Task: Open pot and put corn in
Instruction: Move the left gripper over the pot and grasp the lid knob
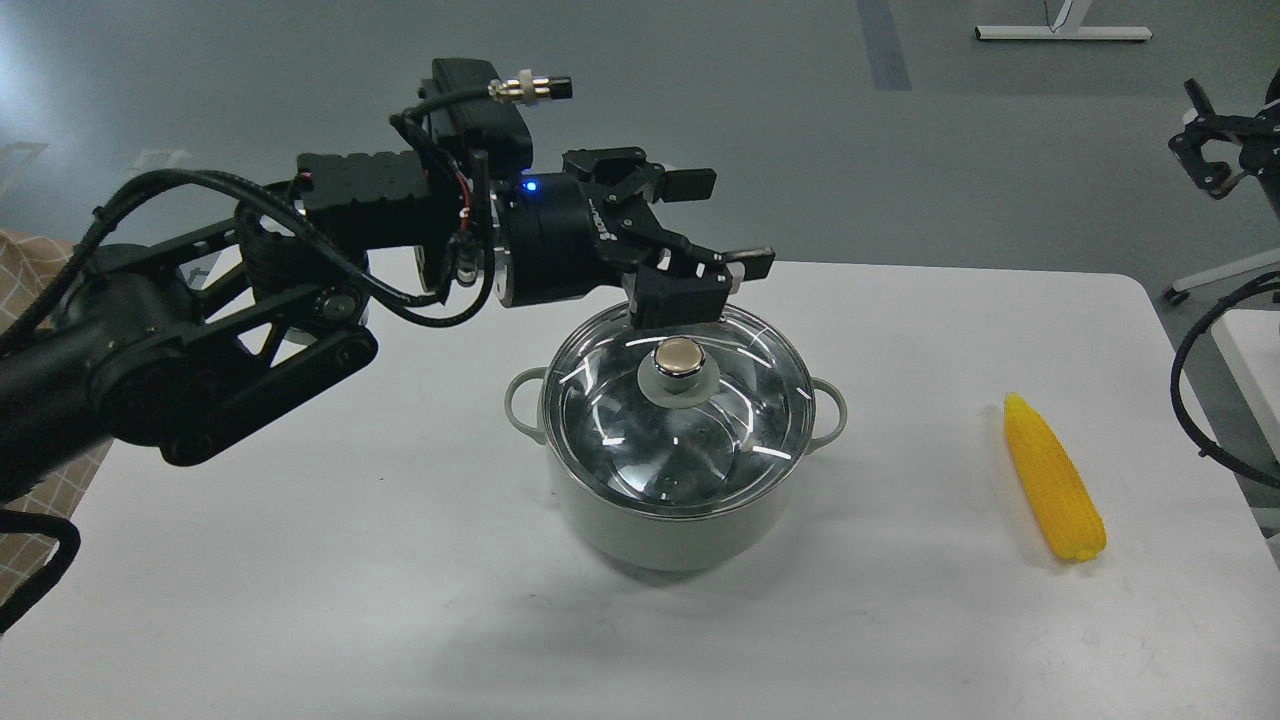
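Observation:
The pale grey-green pot (676, 530) stands in the middle of the white table (300, 560). A glass lid (620, 440) with a metal knob (679, 356) rests on it, closed. My left gripper (725, 225) is open and empty, reaching in from the left, above the far rim of the pot and just beyond the knob. The yellow corn (1055, 479) lies on the table to the right of the pot, tip pointing away. My right gripper (1205, 150) is at the far right edge, high above the floor, away from the corn; its fingers cannot be told apart.
The table's far edge runs just behind the pot. The right table edge is close to the corn. A second white surface (1255, 350) and black cables (1190, 380) lie beyond the right edge. Grey floor lies behind.

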Controlling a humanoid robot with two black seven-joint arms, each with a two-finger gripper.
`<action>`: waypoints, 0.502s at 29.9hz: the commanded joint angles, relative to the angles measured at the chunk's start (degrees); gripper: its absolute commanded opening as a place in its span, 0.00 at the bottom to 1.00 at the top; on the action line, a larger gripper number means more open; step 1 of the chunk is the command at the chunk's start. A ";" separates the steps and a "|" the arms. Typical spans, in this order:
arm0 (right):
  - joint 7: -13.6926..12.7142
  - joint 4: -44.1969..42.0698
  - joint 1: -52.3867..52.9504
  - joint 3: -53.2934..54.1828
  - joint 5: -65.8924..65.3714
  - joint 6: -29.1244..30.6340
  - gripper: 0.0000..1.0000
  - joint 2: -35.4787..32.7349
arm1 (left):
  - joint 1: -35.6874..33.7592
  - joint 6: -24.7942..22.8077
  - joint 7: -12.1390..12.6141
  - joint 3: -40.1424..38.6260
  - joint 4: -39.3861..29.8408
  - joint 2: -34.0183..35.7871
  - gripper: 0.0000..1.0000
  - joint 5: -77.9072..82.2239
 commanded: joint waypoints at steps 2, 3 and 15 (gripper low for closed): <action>-0.03 -0.01 0.01 0.29 0.00 0.00 1.00 0.06 | 0.31 2.95 -1.11 3.54 3.00 -0.60 0.78 4.78; -0.03 -0.01 -0.08 0.29 0.00 0.00 1.00 -0.03 | 0.31 3.65 -1.29 5.03 3.79 -0.60 0.78 5.83; -0.03 -0.01 -0.43 0.38 0.00 0.00 1.00 -0.12 | 4.27 4.36 -0.85 7.77 4.59 -3.14 0.78 6.10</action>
